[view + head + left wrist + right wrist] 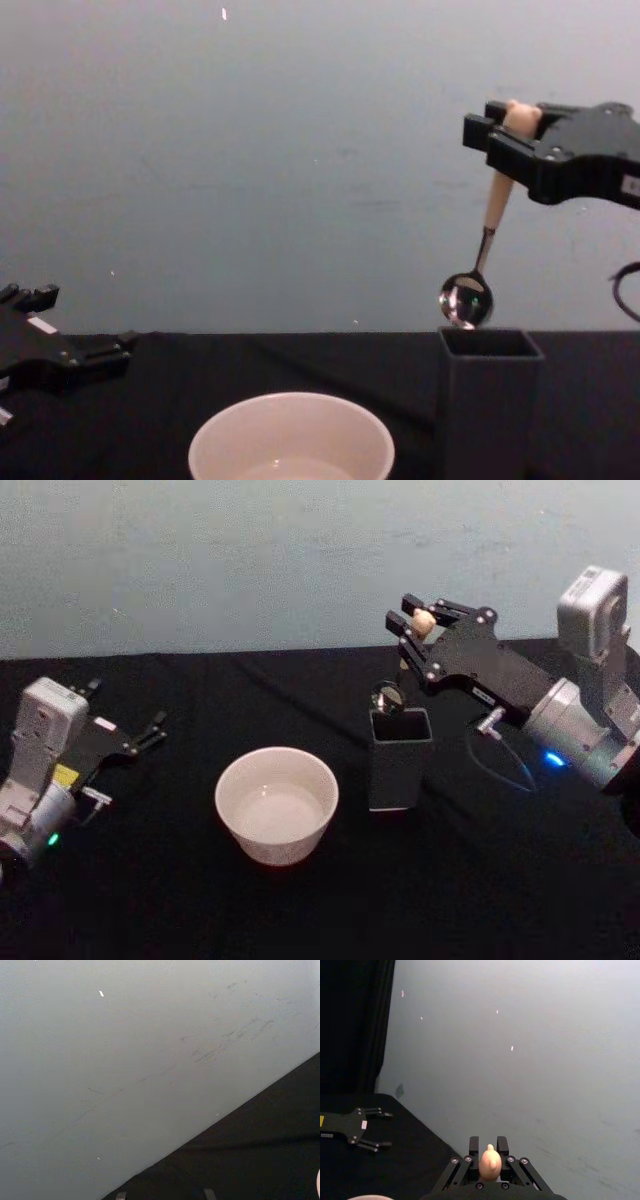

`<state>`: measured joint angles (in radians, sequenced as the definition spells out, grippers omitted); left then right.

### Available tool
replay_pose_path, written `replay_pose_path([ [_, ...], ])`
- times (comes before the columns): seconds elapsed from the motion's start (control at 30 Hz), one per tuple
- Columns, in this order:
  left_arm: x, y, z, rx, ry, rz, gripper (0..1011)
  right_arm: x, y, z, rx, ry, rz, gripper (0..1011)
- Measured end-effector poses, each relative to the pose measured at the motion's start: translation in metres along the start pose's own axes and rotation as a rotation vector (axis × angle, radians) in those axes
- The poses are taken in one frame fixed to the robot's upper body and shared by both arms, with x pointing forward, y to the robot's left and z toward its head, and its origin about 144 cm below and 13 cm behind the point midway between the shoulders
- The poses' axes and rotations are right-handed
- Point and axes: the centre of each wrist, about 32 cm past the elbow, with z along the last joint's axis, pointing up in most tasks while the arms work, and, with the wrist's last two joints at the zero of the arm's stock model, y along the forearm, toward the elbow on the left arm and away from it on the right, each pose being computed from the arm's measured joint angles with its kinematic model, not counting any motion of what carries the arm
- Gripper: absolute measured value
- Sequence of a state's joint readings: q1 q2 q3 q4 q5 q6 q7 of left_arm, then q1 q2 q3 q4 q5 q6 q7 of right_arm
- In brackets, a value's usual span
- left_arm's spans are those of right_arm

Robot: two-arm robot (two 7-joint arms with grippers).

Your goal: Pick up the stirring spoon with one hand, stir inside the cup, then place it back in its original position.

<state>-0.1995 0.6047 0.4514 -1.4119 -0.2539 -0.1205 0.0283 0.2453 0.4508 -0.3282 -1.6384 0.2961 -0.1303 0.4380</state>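
Note:
My right gripper (412, 618) is shut on the upper handle of the stirring spoon (496, 208), holding it raised and slightly tilted above the dark grey square holder (400, 758). The spoon's round shiny bowl (465, 298) hangs just above the holder's open top (488, 345), towards its left edge. The bear-head knob (490, 1162) pokes out between the right fingers (474, 1145). To the holder's left, the cream-white cup (277, 805) stands on the black table, nothing inside it that I can make out. At the table's left my left gripper (158, 730) rests open and holds nothing.
A black cloth (480, 880) covers the table, and a pale wall (250, 560) rises close behind it. A dark curtain (350, 1025) hangs at the far side in the right wrist view. A cable (510, 765) loops under my right wrist.

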Motion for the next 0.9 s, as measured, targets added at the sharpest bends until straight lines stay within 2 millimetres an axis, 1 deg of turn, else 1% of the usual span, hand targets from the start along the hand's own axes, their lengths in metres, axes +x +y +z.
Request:
replay_pose_path([
  [0.27, 0.0, 0.0, 0.0, 0.0, 0.0, 0.0, 1001, -0.001, -0.004, -0.003, -0.031, 0.015, -0.012, 213],
  [0.53, 0.0, 0.0, 0.0, 0.0, 0.0, 0.0, 1001, -0.007, -0.006, -0.008, -0.062, 0.057, -0.011, 213],
  [0.9, 0.0, 0.0, 0.0, 0.0, 0.0, 0.0, 1001, -0.018, -0.007, -0.024, -0.147, 0.12, -0.021, 214],
])
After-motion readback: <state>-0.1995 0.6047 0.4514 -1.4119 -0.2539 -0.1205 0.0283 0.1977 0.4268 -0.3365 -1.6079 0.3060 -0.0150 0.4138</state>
